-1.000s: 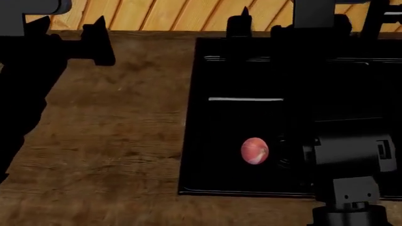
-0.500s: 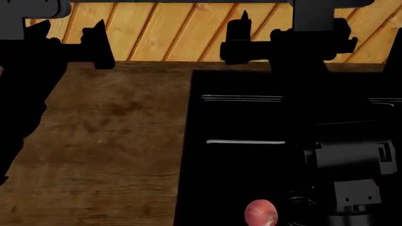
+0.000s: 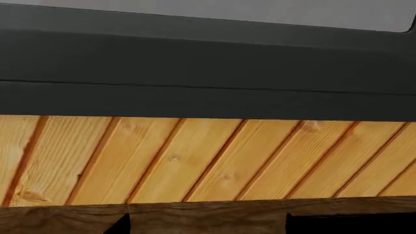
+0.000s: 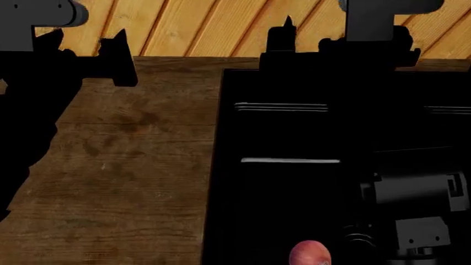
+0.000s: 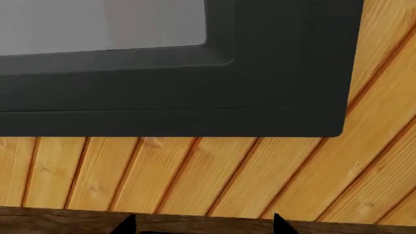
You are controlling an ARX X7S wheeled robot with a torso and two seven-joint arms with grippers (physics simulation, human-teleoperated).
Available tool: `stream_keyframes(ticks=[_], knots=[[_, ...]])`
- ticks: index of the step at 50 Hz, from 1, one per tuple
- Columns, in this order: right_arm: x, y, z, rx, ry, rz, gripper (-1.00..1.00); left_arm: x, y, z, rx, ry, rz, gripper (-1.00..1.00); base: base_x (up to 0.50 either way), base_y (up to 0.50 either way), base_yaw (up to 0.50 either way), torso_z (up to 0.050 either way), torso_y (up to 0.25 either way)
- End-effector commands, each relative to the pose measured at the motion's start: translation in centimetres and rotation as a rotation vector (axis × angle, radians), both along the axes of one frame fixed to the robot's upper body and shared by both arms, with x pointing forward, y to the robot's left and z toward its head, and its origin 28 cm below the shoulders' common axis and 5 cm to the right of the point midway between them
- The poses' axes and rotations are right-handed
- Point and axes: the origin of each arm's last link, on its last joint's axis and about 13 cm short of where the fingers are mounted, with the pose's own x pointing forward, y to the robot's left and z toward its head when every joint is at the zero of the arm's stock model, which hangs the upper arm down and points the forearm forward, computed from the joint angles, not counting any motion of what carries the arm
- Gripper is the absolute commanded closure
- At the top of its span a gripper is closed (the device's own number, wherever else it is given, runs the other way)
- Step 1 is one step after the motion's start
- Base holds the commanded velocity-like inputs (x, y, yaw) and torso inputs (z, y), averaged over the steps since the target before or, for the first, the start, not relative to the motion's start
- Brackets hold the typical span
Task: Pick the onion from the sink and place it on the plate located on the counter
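Note:
The pinkish-red onion [image 4: 310,254] lies in the near part of the glossy black sink [image 4: 294,132], at the bottom edge of the head view. The brown wood counter [image 4: 132,165] spreads to the sink's left. My left gripper [image 4: 85,36] is open and empty, held high over the counter's far left. My right gripper [image 4: 344,26] is open and empty above the sink's far rim, well away from the onion. In the wrist views the left gripper [image 3: 204,226] and the right gripper [image 5: 202,225] face the wall with nothing between their tips. The plate is out of view.
An orange plank wall [image 4: 206,27] rises behind the counter. A dark window frame [image 5: 279,73] sits above it; it also shows in the left wrist view [image 3: 208,73]. My right arm's dark body [image 4: 412,193] hangs over the sink's near right.
The head view has shifted: more wall shows at the top, and the onion has slid from mid-frame down to the bottom edge. Both grippers stay open and empty.

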Motion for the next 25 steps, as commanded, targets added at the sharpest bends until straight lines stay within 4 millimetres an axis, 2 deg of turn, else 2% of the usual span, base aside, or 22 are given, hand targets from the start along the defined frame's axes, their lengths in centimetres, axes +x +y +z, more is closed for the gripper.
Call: stream_keyframes(ticks=[1, 13, 20, 25], knots=[[0.0, 0.0, 0.0, -0.006, 0.007, 0.008, -1.0, -0.1, -0.2, 0.0, 0.003, 0.007, -0.005, -1.0, -0.01, 0.0, 0.0, 0.0, -0.234], [-0.5, -0.2, 0.6, -0.056, 0.044, 0.009, -1.0, 0.0, 0.0, -0.1, -0.009, 0.008, 0.003, -1.0, 0.0, 0.0, 0.0, 0.0, -0.211], [-3.8, -2.5, 3.4, -0.208, 0.193, 0.063, -1.0, 0.3, -0.1, -1.0, 0.038, 0.024, -0.025, -1.0, 0.0, 0.0, 0.0, 0.0, 0.0], [-5.8, -3.7, 3.9, -0.273, 0.341, 0.122, -1.0, 0.0, -0.2, -0.6, 0.046, 0.027, -0.027, -1.0, 0.0, 0.0, 0.0, 0.0, 0.0]])
